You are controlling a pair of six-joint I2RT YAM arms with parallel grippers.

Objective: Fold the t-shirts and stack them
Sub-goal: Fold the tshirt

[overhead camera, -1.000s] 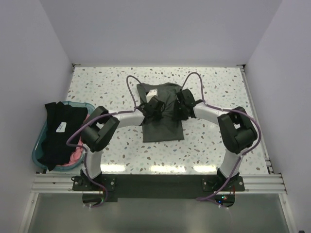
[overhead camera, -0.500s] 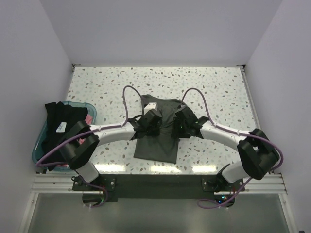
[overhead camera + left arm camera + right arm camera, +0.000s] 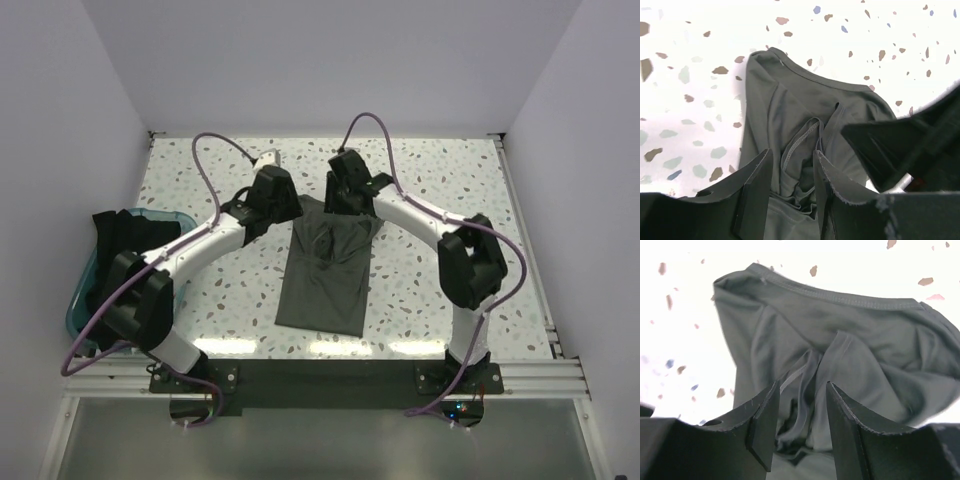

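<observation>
The dark olive-green t-shirt (image 3: 325,280) lies folded into a long strip in the middle of the table, its far end bunched. My left gripper (image 3: 290,205) and right gripper (image 3: 338,205) hover side by side over that far end. In the left wrist view the left gripper (image 3: 792,155) is open, with loose folds of the t-shirt (image 3: 790,100) under the gap. In the right wrist view the right gripper (image 3: 802,386) is also open over the rumpled cloth (image 3: 865,335). A black t-shirt (image 3: 125,240) hangs over the tub.
A teal plastic tub (image 3: 78,300) stands at the table's left edge, beside the left arm's elbow. White walls close in the table on three sides. The right gripper's black body (image 3: 910,145) fills the right of the left wrist view.
Both grippers have moved from the shirt's middle to its far end and opened, letting go of the cloth. The shirt now lies longer, reaching toward the near edge.
</observation>
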